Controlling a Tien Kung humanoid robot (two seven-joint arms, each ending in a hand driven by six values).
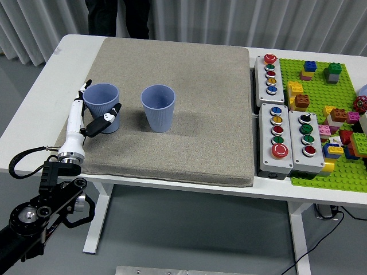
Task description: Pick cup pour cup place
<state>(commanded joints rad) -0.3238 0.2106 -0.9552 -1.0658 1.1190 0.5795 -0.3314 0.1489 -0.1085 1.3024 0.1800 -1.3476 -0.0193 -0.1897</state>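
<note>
- Grey curtains behind, a person's dark legs (117,14) at the far edge, white tabletop (51,86) carrying a beige mat (189,114).
- Two blue cups on the mat: left cup (102,107) right inside the reach of the left hand (92,112), second cup (158,107) well off to the hand's right side, upright and apart from the first.
- Further right of the hand, beyond the mat: button boxes (284,140) and a green brick board (338,120).
- Risk, as a judgement: cup looks light, so a closing push from one side only could tip or slide it toward the second cup; a loose grip could let it slip during the lift or the pour.
- Left hand spread around the left cup, thumb (107,120) against the near wall, white fingers (76,112) along the far-left side; not clearly clamped, so hard to say whether a firm hold exists.
- Right hand nowhere in view.
</note>
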